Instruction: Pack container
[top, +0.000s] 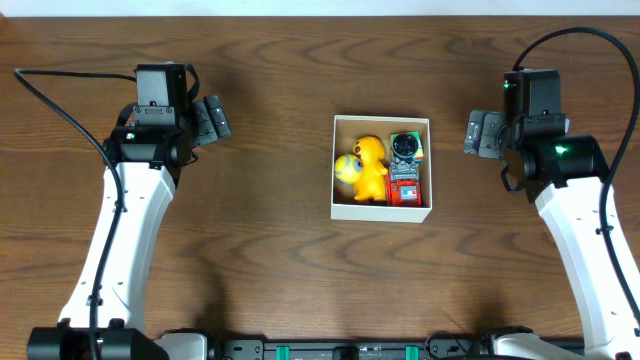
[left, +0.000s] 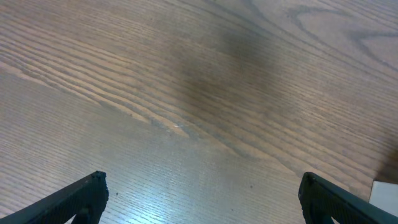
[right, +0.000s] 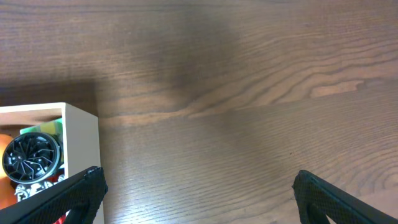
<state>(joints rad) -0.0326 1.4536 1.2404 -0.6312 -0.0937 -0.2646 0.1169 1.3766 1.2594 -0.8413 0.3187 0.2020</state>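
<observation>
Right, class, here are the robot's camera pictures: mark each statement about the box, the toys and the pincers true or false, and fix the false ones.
1. The container holds a yellow toy. True.
2. The left pincer grips a toy. False: it is open and empty, over bare table.
3. The red toy lies outside the container. False: it lies inside, beside the yellow toy.
4. The right pincer is open, off to the side of the container. True.
</observation>
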